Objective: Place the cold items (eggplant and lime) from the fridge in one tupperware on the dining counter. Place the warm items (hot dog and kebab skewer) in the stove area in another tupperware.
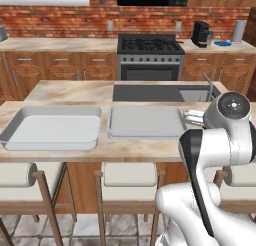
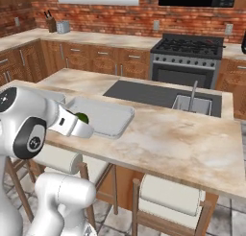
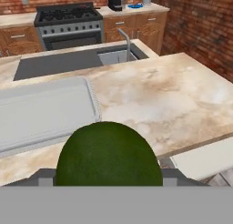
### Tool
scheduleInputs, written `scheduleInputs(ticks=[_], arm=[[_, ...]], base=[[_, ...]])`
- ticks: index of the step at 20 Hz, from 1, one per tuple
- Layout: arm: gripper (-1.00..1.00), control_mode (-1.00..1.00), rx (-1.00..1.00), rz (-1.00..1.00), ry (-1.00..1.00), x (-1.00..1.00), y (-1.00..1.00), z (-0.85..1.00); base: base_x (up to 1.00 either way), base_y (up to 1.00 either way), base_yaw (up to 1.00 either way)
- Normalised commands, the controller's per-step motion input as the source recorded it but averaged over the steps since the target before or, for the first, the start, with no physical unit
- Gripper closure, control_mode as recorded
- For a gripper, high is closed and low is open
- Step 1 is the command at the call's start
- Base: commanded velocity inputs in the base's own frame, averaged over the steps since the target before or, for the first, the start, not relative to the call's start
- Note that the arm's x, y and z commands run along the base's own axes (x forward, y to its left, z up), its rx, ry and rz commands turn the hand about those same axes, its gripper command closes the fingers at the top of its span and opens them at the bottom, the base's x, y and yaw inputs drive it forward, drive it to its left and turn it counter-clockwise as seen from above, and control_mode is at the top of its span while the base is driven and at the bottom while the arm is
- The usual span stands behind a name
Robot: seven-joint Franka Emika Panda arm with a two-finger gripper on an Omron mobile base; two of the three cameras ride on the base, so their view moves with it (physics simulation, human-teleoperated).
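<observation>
The claw (image 3: 108, 184) grips the lime (image 3: 108, 155), whose dark green round body sits between the two finger tips at the bottom of the hand view. In the right base view the lime (image 2: 82, 117) peeks out as a small green patch at the end of the white arm, over the near edge of the desk (image 2: 182, 139) and just at the near rim of a tub (image 2: 108, 116). Whether the lime touches that rim I cannot tell.

Two pale grey tubs lie side by side on the desk. In the left base view the left tub (image 1: 30, 135) looks deeper, with raised walls, and the right tub (image 1: 145, 121) looks flatter. They lie close together but apart. The hand view shows the flat tub (image 3: 43, 110) to the left of and beyond the lime.

Behind the tubs a dark inset panel (image 1: 145, 93) holds a sink (image 1: 194, 95) with a curved tap (image 1: 210, 85). Against the brick wall stands a stove (image 1: 149, 55) between wooden cabinets, and a black coffee machine (image 1: 201, 34) stands on the back counter to its right. Stools (image 1: 129, 182) with pale seats stand under the near side of the desk.
</observation>
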Motion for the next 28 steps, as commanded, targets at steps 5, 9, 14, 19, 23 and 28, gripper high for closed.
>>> scheduleInputs(ticks=[5,9,14,19,23,28], arm=[[1.0,-1.0,0.03,0.0,0.01,0.2,0.0,0.0],[1.0,-1.0,0.18,0.07,0.16,1.0,0.0,0.0],[1.0,-1.0,0.12,0.09,0.33,1.0,0.07,-0.01],[1.0,-1.0,0.01,0.07,0.31,0.77,0.0,-0.32],[1.0,-1.0,0.0,0.05,0.29,0.63,0.0,-0.53],[1.0,-1.0,0.0,0.09,0.19,0.53,0.0,-0.51]], base=[[0.75,0.0,0.0],[0.0,0.0,0.0],[0.0,0.0,0.0],[0.0,0.0,0.0],[0.0,0.0,0.0],[0.0,0.0,0.0]])
